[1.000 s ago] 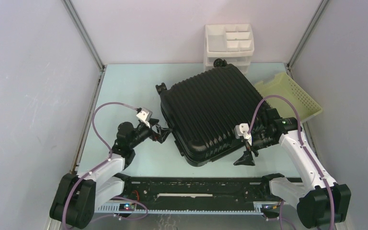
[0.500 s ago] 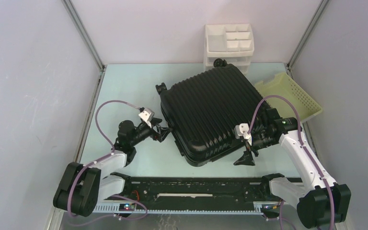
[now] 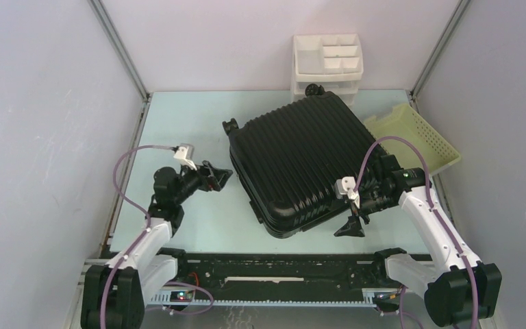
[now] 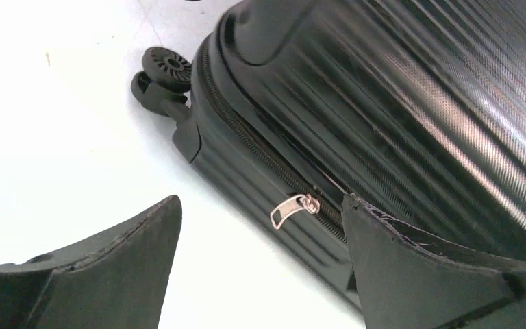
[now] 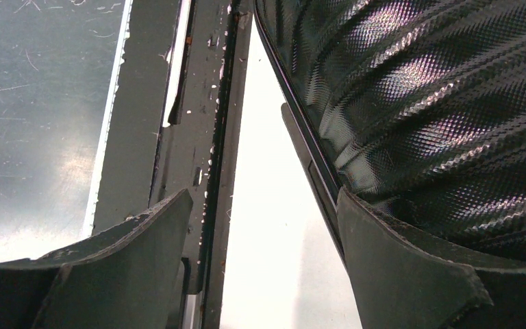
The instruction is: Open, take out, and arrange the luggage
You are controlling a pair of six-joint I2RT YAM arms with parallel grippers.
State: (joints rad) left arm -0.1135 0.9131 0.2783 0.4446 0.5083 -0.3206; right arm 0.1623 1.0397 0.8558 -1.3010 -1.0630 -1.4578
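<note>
We see the luggage (image 3: 301, 164) lying shut, ribbed shell up, in the middle of the table (image 3: 185, 123). Our left gripper (image 3: 220, 176) hangs just beside its left edge, fingers spread, facing the silver zipper pull (image 4: 293, 209) (not touching it). The right gripper (image 3: 351, 227) sits at the suitcase's near corner, fingers likewise apart

- A white drawer organizer (image 3: 327, 65) stands at the back of the counter (image 3: 178, 116), against the rear wall. Its top tier shows open compartments.
- A pale yellow perforated basket (image 3: 421, 137) sits at the counter's right side, near the organizer. It seems tilted, though the angle is hard to judge.
- A black slotted rail (image 3: 281, 269) runs along the counter's near edge.
- Plain pale walls (image 3: 41, 137) close in the left, back and right.
</note>
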